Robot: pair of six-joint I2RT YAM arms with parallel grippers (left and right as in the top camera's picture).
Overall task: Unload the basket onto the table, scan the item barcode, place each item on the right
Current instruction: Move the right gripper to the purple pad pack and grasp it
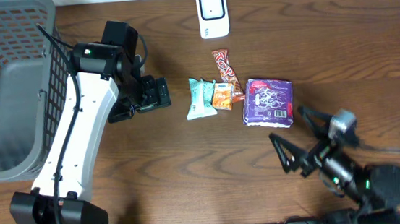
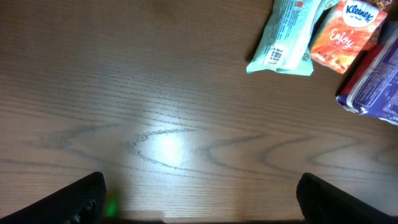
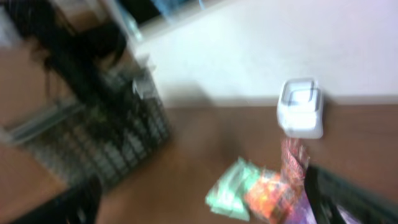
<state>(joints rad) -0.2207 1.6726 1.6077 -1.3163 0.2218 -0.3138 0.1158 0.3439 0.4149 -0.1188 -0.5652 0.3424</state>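
Your teal pack (image 1: 200,98) lies flat mid-table, barcode face-up; it looks light, soft and crinkly, so pinch it across its narrow width, clear of the barcode and of the orange pack (image 1: 222,95) touching it at 3 o'clock. The scanner (image 1: 212,13) stands at its 12 o'clock. Your left gripper (image 1: 158,95) sits at its 9 o'clock, jaws apart and empty, and the right gripper (image 1: 295,134), also spread, at 4 o'clock.

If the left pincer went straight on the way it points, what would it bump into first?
Probably the teal packet, lying on the table just ahead of the open left pincer. Height is hard to judge, so it might pass above it.
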